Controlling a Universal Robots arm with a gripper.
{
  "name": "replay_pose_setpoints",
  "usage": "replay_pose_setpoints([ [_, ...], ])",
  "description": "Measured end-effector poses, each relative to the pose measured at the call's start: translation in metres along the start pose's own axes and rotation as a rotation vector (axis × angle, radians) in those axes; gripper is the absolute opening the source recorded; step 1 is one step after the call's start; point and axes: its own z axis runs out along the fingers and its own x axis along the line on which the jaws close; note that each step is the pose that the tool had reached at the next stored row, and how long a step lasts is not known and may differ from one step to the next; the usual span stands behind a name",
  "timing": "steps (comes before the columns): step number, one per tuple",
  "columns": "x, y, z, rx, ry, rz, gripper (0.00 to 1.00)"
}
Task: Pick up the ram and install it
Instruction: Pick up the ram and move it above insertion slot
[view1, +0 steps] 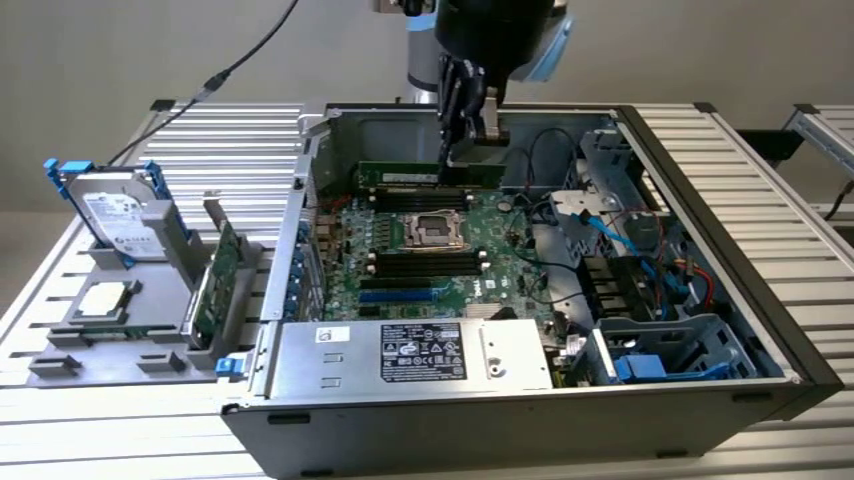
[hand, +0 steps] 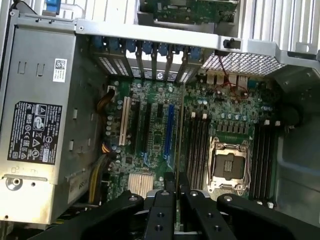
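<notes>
Above the open computer case, with the claw clenched on the ram. Holds that green stick level on its long edge, up in the air above the board, between the blue slot and the black memory slots on the socket's near side; neither seated nor touching yet. Nearer than the socket: the silver power supply. Well off to the exterior view's left of the socket, outside the case on the tabletop: a grey holder with a hard drive and a wider green card.
</notes>
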Motion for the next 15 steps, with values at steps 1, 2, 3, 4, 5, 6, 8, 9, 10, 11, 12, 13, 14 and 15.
replay_pose_setpoints([
  [1, -0.001, -0.0037, 0.0008, 0.0000, -0.0001, 0.000, 0.14],
  [2, -0.002, -0.0063, 0.0017, 0.0001, -0.0001, 0.000, 0.14],
  [3, -0.003, -0.0082, 0.0030, 0.0001, -0.0001, 0.000, 0.14],
  [4, -0.005, -0.0093, 0.0045, 0.0002, -0.0001, 0.000, 0.14],
  [5, -0.006, -0.0100, 0.0061, 0.0003, -0.0001, 0.000, 0.14],
  [6, -0.008, -0.0106, 0.0078, 0.0004, 0.0000, 0.000, 0.14],
  [8, -0.011, -0.0117, 0.0116, 0.0005, 0.0000, 0.000, 0.14],
  [9, -0.013, -0.0122, 0.0134, 0.0004, 0.0000, 0.000, 0.14],
  [10, -0.015, -0.0126, 0.0152, 0.0004, 0.0000, 0.000, 0.14],
  [11, -0.017, -0.0131, 0.0170, 0.0004, 0.0001, 0.000, 0.14],
  [12, -0.020, -0.0136, 0.0189, 0.0006, 0.0000, 0.000, 0.14],
  [13, -0.023, -0.0141, 0.0206, 0.0007, 0.0001, 0.000, 0.14],
  [14, -0.026, -0.0147, 0.0223, 0.0015, 0.0001, 0.000, 0.14],
  [15, -0.030, -0.0152, 0.0237, 0.0023, 0.0002, 0.000, 0.14],
])
